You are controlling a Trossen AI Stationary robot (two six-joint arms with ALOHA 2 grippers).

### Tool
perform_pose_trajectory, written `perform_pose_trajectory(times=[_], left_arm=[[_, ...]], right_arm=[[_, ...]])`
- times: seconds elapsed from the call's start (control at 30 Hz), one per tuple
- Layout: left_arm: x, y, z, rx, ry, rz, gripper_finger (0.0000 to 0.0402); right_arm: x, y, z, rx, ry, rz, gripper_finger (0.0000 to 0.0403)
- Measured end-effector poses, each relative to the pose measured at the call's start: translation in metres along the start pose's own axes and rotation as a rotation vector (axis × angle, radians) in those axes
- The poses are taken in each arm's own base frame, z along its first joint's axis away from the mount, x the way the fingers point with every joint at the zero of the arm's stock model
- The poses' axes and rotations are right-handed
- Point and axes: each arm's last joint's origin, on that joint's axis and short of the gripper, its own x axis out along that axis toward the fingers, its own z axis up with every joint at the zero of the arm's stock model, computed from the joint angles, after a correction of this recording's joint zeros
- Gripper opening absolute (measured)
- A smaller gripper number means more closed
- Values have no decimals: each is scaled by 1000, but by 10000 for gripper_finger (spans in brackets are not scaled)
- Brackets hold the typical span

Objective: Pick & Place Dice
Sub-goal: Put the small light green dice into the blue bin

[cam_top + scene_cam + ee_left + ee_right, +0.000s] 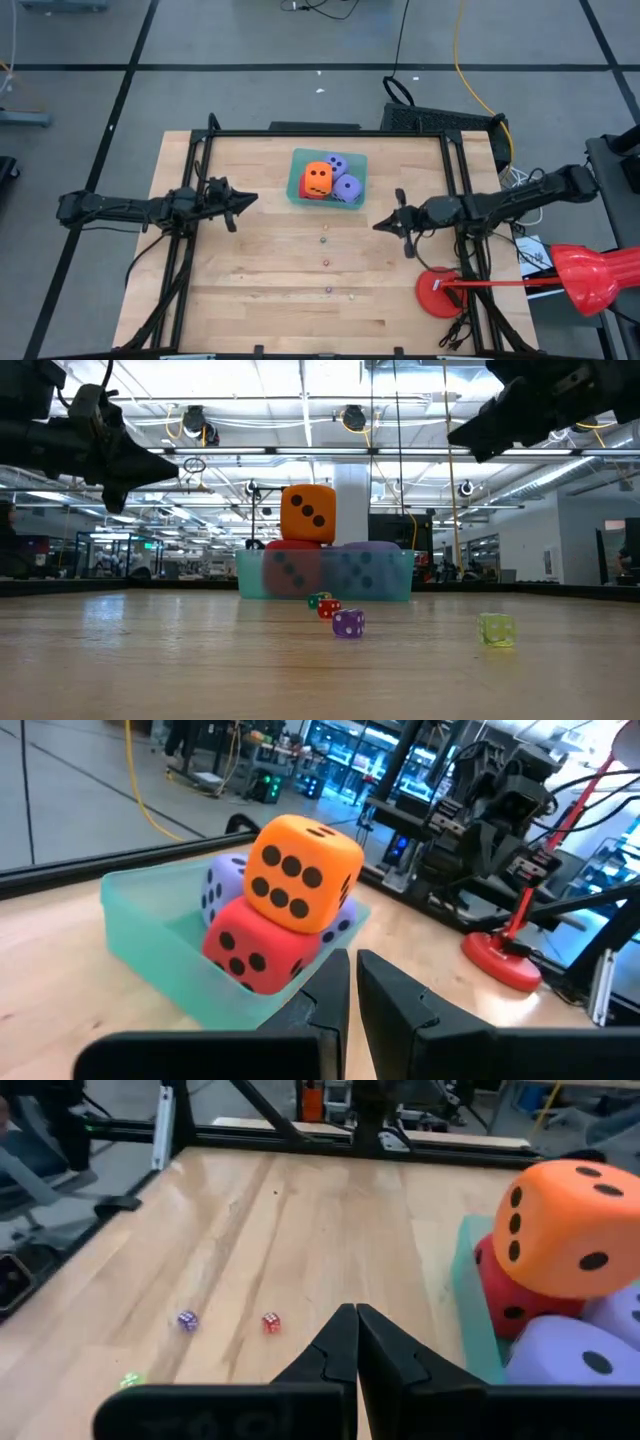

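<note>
I see all four dice in the teal bin (298,160) near the far edge of the table (250,290), about midway across. The orange die (318,178) sits on top of the red die (255,948), well above the bin's rim. The two purple dice (342,176) lie beside them toward the right side of the bin, one nearer the far wall, one nearer the front wall.

My left gripper (247,201) hangs above the left part of the table, pointing toward the bin, fingers nearly together with nothing between them. There is bare wood between its tip and the bin's left wall.

My right gripper (380,224) hangs above the right part of the table, tip aimed at the centre, fingers pressed together and empty. It sits nearer me than the bin, apart from it.

A loose line of tiny dice (325,251) runs down the middle of the table from just in front of the bin toward the near edge; in the low view I make out a red, a purple and a yellow-green one. The wood either side of that line is bare.

A red disc base (438,292) rests on the right edge, near the front corner, beside the black frame rail (463,170).
</note>
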Motion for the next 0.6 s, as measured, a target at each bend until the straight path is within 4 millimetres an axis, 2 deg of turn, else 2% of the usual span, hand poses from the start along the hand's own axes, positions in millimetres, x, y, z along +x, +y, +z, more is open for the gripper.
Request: perform_pose_trajectory(times=[0.13,0.23,0.6], left_arm=[[0,0,1,30,-9,-4,33],[0,0,1,35,-9,-4,33],[0,-1,3,-5,-27,-11,33]], right_arm=[[9,9,0,3,34,-32,2],[19,16,-2,23,73,-31,20],[56,46,-28,199,168,50,172]])
